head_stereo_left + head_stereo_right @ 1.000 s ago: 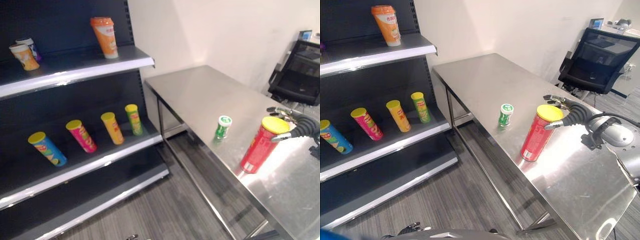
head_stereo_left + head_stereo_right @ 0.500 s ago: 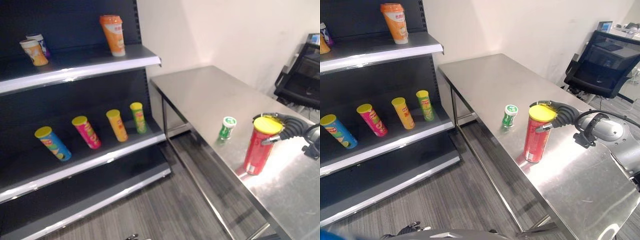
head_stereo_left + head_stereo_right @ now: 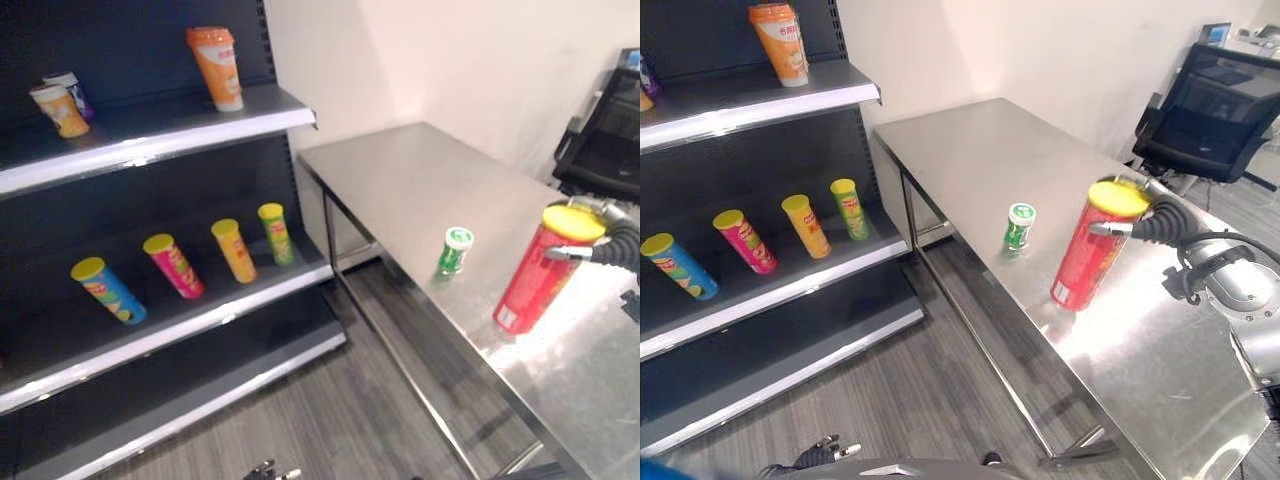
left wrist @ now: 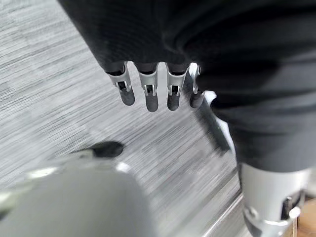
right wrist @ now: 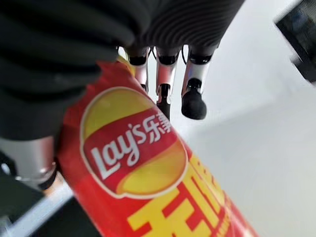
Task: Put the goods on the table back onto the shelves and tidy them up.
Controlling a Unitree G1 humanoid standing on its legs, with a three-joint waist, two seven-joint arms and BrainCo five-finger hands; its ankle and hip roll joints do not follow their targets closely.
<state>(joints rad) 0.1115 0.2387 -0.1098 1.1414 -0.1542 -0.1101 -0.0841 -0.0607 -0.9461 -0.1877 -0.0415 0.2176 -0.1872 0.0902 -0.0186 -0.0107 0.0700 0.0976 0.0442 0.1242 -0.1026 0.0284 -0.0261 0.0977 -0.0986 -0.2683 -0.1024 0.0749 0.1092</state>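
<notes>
The left hand (image 4: 158, 94) is hanging low over the grey floor (image 3: 890, 400), its fingers (image 4: 149, 96) pointing downward in a relaxed, nearly straight row and holding nothing.

On the steel table (image 3: 1160, 360), the right hand (image 3: 1145, 222) is reaching in from the right at the top of the red can (image 3: 1092, 246). The arm is lying roughly level above the tabletop, with the dark ribbed cover behind the yellow lid. The right wrist view is showing the can's red side close against the palm, with the fingers (image 5: 193, 101) extending past it; the grasp is therefore clamped on the can near its top. The can is leaning, its base at the table's near-left edge; whether the base is resting on the surface cannot be determined.

Just left of the can, slightly farther, a small green bottle (image 3: 1018, 226) is standing upright, apart from it.

To the left, the lower shelf (image 3: 790, 290) is carrying four tilted cans: blue (image 3: 678, 266), pink (image 3: 745, 241), orange (image 3: 806, 226) and green (image 3: 848, 208). The upper shelf (image 3: 760, 105) is carrying an orange cup (image 3: 780, 44).

At far right, a black chair (image 3: 1210, 110) is standing beyond the table.
</notes>
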